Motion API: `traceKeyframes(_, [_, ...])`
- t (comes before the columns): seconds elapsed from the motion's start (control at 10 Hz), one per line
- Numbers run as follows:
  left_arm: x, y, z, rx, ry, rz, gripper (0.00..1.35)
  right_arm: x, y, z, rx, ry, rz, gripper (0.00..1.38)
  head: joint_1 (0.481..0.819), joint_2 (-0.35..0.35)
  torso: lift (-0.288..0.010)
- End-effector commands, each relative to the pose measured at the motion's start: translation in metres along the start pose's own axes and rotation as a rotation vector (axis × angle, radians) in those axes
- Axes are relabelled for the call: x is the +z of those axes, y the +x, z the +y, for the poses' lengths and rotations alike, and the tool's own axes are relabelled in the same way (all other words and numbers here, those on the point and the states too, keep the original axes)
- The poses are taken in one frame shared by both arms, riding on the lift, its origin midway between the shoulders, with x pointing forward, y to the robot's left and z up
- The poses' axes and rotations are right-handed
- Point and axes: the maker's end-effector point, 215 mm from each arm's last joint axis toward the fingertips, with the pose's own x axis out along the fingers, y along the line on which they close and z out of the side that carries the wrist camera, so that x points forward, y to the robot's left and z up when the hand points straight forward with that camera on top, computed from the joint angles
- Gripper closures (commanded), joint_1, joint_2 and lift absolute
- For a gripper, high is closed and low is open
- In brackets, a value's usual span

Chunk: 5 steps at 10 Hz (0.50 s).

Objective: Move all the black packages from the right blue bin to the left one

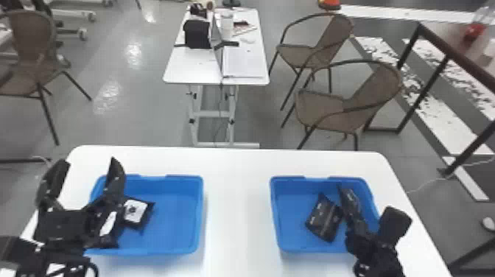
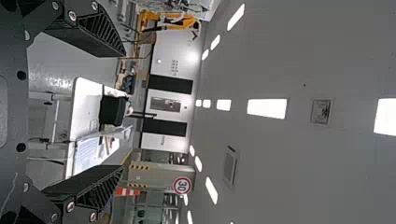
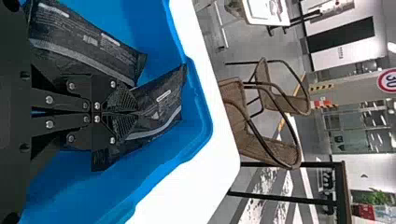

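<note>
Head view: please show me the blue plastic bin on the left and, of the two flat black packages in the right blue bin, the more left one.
Blue plastic left bin (image 1: 197,213): head view, on its right wall.
More left black package (image 1: 324,219): head view, near the middle of it.

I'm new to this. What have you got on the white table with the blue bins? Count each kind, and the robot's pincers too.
Blue bins, left and right: 2
Black packages seen in the left bin: 2
Black packages seen in the right bin: 2
Pincers, left and right: 2
Total: 8
</note>
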Motion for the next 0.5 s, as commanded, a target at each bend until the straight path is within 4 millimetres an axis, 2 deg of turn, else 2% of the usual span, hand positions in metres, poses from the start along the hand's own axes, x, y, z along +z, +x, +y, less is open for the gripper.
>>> traceKeyframes(0.0, [0.0,0.0,-0.002,-0.001,-0.002,-0.001,0.18,0.021,-0.009,0.018,0.04,0.012,-0.054,1.24,0.695,-0.093,0.0])
traceKeyframes(0.1, [-0.001,0.001,-0.002,0.0,-0.007,0.001,0.18,0.036,-0.018,0.038,0.099,0.004,-0.088,1.24,0.695,-0.085,0.0])
traceKeyframes(0.2, [-0.003,0.003,-0.003,0.0,-0.023,0.016,0.18,0.061,-0.028,0.066,0.172,-0.024,-0.135,1.24,0.695,-0.069,0.0])
traceKeyframes(0.4, [-0.003,0.008,-0.004,0.0,-0.043,0.028,0.18,0.106,-0.047,0.135,0.343,-0.127,-0.206,1.24,0.695,-0.031,0.0])
